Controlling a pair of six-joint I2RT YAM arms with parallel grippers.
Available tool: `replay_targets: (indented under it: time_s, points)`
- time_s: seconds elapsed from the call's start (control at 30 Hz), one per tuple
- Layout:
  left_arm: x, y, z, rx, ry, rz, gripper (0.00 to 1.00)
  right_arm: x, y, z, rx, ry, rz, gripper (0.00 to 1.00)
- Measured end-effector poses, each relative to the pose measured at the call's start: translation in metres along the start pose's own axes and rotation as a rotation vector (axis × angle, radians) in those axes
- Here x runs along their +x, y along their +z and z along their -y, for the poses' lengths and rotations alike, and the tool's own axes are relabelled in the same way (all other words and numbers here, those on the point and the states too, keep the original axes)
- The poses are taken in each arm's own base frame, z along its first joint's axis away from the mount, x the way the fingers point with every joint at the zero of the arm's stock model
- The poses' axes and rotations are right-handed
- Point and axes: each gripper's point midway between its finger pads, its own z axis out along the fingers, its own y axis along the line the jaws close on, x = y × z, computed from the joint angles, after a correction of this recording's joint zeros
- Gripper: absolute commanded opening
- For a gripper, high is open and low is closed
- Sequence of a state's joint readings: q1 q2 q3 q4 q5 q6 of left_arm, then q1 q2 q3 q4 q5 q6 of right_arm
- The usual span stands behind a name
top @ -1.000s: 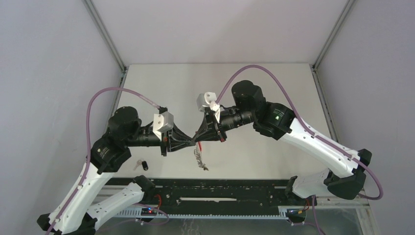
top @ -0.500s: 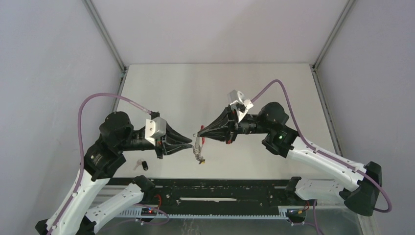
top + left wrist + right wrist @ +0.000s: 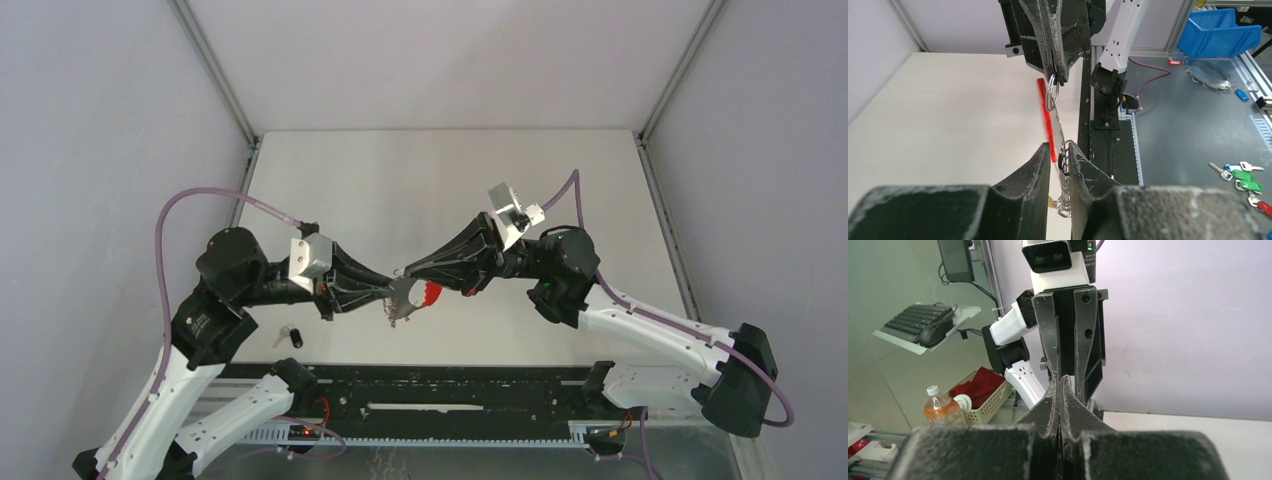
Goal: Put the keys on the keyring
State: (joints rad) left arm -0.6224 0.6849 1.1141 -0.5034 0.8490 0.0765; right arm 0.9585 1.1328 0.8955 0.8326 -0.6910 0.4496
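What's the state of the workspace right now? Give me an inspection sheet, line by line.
Surface: white table, no marks seen.
Job's things: keyring between the two grippers; black-tagged key lying apart on the table; yellowish tag glimpsed below the rings.
Clutter: nothing seen.
Grippers: right gripper shut on a ring of the keyring; left gripper straddles the wire rings, grip unclear.
Cables: purple cables loop clear of the keyring.
Surroundings: grey walls; blue bin and spare keys on a bench off the table.
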Motion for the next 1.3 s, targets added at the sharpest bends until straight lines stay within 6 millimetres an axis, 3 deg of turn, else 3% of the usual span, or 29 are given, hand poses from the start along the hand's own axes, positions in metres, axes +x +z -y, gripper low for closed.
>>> replay_targets:
  time_s: [0.27, 0.43, 0.63, 0.77, 1.0, 1.3]
  points:
    - [-0.004, -0.002, -0.002, -0.009, -0.027, 0.012, 0.30, 0.004, 0.000, -0.002, -0.028, 0.033, 0.003, 0.00]
    - [-0.016, -0.002, 0.015, 0.082, -0.107, 0.050, 0.30, 0.008, -0.003, -0.001, -0.020, 0.037, -0.001, 0.00]
    - [-0.028, -0.005, 0.031, 0.169, -0.146, 0.079, 0.20, 0.007, -0.004, -0.002, -0.027, 0.030, 0.009, 0.00]
    - [-0.026, -0.006, 0.021, 0.143, -0.144, 0.074, 0.13, 0.005, -0.004, -0.004, -0.033, 0.028, 0.019, 0.00]
    - [-0.019, -0.001, 0.001, 0.075, -0.148, 0.058, 0.27, -0.005, -0.003, -0.010, -0.062, 0.029, 0.058, 0.00]
    - [-0.035, 0.000, 0.019, 0.161, -0.161, 0.105, 0.30, -0.002, 0.002, -0.007, -0.066, 0.044, 0.077, 0.00]
